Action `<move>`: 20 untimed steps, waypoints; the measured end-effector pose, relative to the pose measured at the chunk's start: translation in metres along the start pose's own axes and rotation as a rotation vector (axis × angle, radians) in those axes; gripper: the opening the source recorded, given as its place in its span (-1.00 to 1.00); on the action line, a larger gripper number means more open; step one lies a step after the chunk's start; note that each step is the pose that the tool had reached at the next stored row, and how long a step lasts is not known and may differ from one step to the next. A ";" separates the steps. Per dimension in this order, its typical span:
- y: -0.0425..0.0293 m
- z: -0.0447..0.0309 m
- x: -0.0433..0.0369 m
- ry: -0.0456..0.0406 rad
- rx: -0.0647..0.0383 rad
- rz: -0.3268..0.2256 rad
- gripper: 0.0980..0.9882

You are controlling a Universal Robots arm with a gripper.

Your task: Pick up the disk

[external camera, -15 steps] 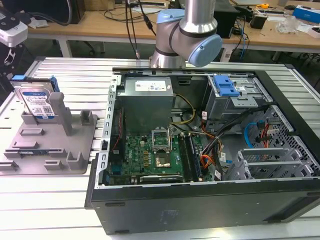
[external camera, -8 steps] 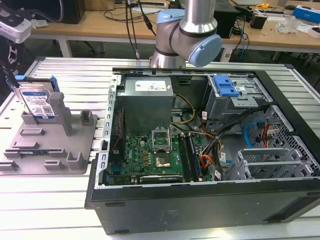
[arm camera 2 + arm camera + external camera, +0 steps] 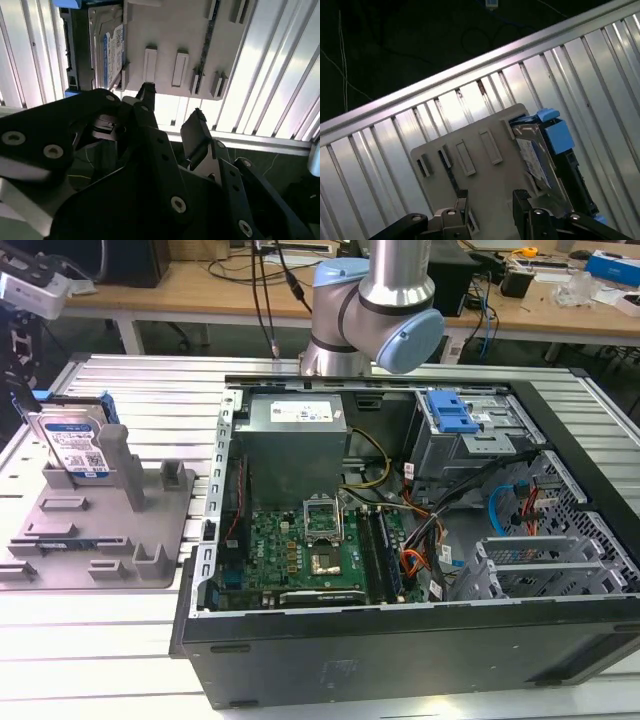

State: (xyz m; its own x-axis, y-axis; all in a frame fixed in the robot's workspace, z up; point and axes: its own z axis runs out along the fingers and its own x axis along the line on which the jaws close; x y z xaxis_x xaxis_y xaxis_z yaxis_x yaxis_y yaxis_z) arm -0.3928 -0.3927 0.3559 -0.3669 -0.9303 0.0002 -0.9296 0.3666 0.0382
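Note:
The disk [image 3: 75, 445] is a silver hard drive with a white-and-blue label and blue side rails. It stands on edge in a slot of the grey fixture tray [image 3: 100, 545], at the exterior view's left. Both wrist views look down on the tray [image 3: 170, 30] [image 3: 485, 180], with the disk [image 3: 107, 50] [image 3: 535, 155] at one end of it. My gripper [image 3: 172, 107] [image 3: 491, 200] hangs above the tray, apart from the disk. It is open, and its black fingers [image 3: 146, 92] have nothing between them.
An open computer case [image 3: 400, 540] with motherboard, cables and a blue drive-bay bracket [image 3: 450, 410] lies on the slatted aluminium table [image 3: 150, 390], right of the tray. The arm's base [image 3: 375, 310] stands behind the case. Cluttered wooden benches run along the back.

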 end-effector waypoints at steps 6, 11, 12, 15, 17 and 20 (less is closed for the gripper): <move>0.0000 0.0015 0.0000 0.0061 0.003 -0.186 -0.14; -0.0001 0.0021 0.0000 0.0085 0.009 -0.299 -0.14; -0.0001 0.0021 0.0000 0.0088 0.009 -0.309 -0.14; -0.0001 0.0021 0.0000 0.0091 0.009 -0.315 -0.14; 0.0007 0.0023 -0.0018 0.0099 0.009 -0.318 -0.14; 0.0053 0.0023 -0.0136 0.0136 0.010 -0.322 -0.14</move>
State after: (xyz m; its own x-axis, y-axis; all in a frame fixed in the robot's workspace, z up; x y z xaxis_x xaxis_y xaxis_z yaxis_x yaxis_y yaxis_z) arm -0.3928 -0.3781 0.3539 -0.0529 -0.9986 0.0030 -0.9982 0.0530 0.0291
